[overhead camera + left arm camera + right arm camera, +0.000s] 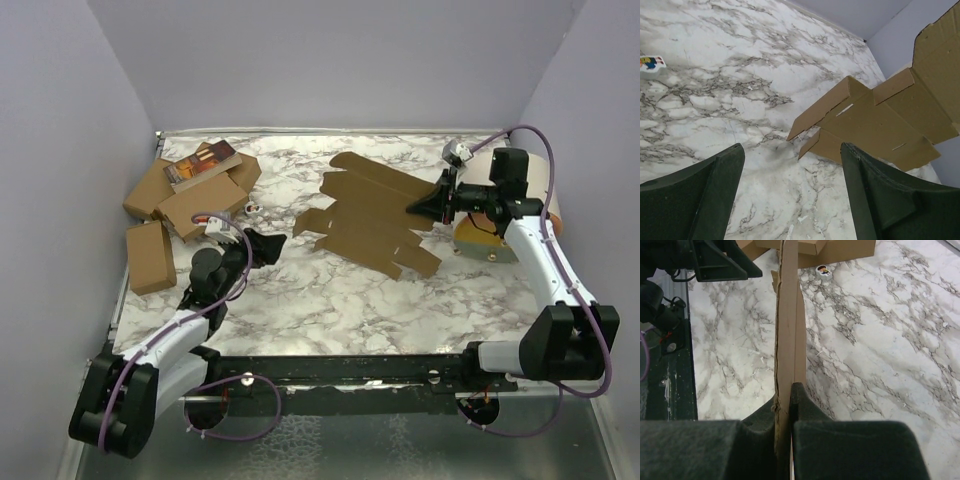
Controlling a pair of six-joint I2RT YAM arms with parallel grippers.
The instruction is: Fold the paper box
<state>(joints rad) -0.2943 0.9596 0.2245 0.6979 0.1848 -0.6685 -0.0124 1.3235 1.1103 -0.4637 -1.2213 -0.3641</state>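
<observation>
The paper box [375, 215] is a flat brown die-cut sheet with flaps, in the middle of the marble table, its right edge lifted. My right gripper [428, 203] is shut on that right edge; in the right wrist view the sheet [788, 330] stands edge-on between my closed pads [805, 405]. My left gripper [270, 247] is open and empty, low over the table just left of the sheet. In the left wrist view the sheet [875, 120] lies ahead and to the right, between and beyond my fingers [710, 190].
A heap of several brown cartons [185, 195] with a printed booklet on top lies at the back left. A small white tub with a picture on top lies beside it. A large white cylinder with an orange rim [520, 200] stands behind the right arm. Walls enclose the table.
</observation>
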